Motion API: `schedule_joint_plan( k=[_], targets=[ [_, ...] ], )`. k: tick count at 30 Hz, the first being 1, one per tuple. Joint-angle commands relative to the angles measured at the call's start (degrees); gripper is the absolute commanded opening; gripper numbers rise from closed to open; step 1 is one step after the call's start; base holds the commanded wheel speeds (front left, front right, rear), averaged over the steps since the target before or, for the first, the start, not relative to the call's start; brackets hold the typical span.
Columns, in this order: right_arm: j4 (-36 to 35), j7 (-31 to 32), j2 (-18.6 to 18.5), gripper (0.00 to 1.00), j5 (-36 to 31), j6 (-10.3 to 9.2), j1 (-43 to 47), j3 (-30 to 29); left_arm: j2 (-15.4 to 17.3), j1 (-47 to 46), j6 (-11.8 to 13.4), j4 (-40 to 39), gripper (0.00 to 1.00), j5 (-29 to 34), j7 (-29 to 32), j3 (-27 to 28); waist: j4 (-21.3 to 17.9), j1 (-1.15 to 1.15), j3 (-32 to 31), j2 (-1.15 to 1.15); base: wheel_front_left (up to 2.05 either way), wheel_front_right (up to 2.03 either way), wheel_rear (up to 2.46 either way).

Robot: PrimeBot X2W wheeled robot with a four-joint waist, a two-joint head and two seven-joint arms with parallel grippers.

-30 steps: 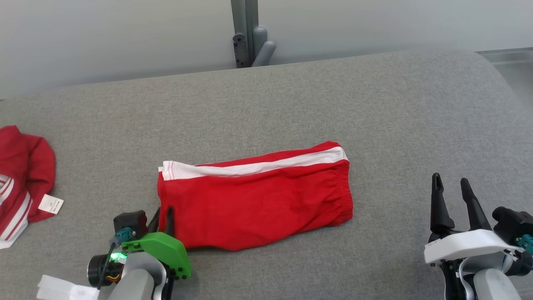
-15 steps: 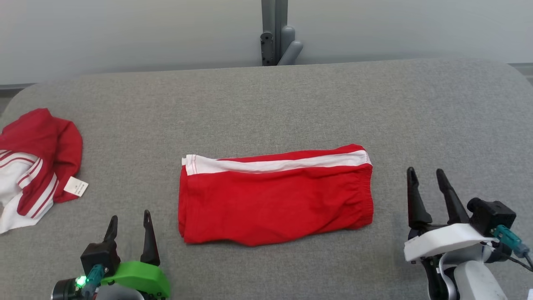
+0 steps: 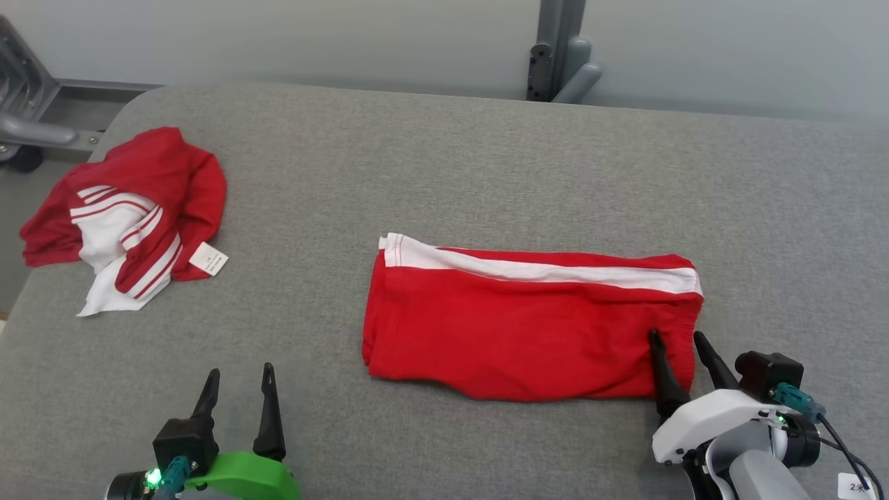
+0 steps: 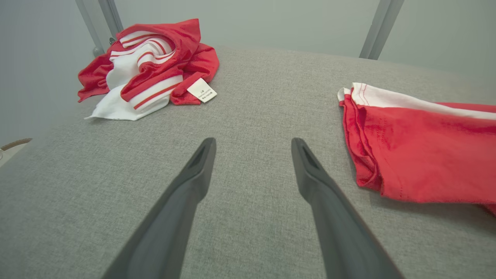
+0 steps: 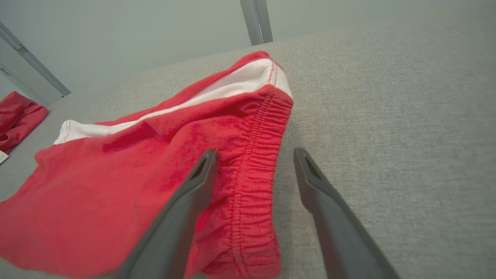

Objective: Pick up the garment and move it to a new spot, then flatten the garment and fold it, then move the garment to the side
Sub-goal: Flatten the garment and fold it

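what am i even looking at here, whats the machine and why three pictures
It is a two-armed robot folding clothes on a grey padded table. One picture comes from a camera on its head, looking down; the other two come from cameras on each wrist, looking along that arm's two dark fingers.

In the head view the left gripper sits at the lower left, open over bare table. The right gripper at the lower right is open too, its fingers straddling the elastic waistband end of the folded red shorts with a white side stripe. Nothing is held. A second crumpled red and white garment lies at the table's far left.
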Motion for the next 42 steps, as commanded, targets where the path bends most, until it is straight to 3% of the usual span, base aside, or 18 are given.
schedule_joint_plan(
  k=[1, 11, 12, 14, 20, 27, 35, 42],
  targets=[
    [2.67, -0.15, -0.24, 1.0, 0.67, -0.04, -1.26, 0.05, 0.05, 0.58, -0.44, -0.23, 1.0, 0.6, 0.01, 0.2, 3.19, 0.0, 1.1, 0.55, 0.0, 0.0, 0.0],
    [14.13, 0.43, -0.09, 1.0, 3.26, -0.05, -4.77, 2.12, -0.32, -0.2, -1.29, -1.01, 1.0, 1.45, 0.01, 0.51, 4.52, 0.0, 2.47, 0.55, 0.0, 0.0, 0.0],
    [15.01, 0.47, -0.03, 0.71, 3.89, -0.04, -5.01, 2.6, -0.35, -0.31, -1.44, -1.06, 1.0, 1.54, 0.01, 0.36, 4.51, 0.0, 2.6, 0.55, 0.0, 0.0, 0.0],
    [16.18, 0.68, 0.05, 0.0, 5.05, -0.04, -5.78, 3.35, -0.36, -0.55, -1.65, -1.29, 1.0, 1.55, 0.0, 0.15, 4.37, 0.0, 2.92, 0.55, 0.0, 0.0, 0.0],
    [16.65, 0.39, -0.32, 0.0, 6.48, -0.09, -6.87, 2.14, -0.39, -0.54, -1.54, -1.19, 1.0, 0.38, 0.0, -0.53, 3.03, 0.0, 3.02, 0.55, 0.0, 0.0, 0.0],
    [12.32, -0.01, -1.93, 0.0, 7.83, -0.1, -5.97, 0.93, -0.36, -0.03, -1.88, -0.21, 1.0, -0.07, 0.0, -1.06, 1.12, 0.0, 1.85, 0.55, 0.0, 0.0, 0.0],
    [0.41, 1.75, -2.97, 0.0, 14.12, -0.04, -4.56, 11.37, -0.34, 0.71, -1.74, 0.79, 1.0, -1.03, 0.0, -2.61, -0.39, 0.0, 0.53, 0.55, 0.0, 0.0, 0.0],
    [-10.99, 6.97, -3.95, 0.0, 18.3, -0.03, -4.66, 20.59, -0.35, 0.33, -1.52, 1.14, 1.0, -1.77, 0.0, -4.37, 1.33, 0.0, -0.09, 0.55, 0.0, 0.0, 0.0]
  ],
)
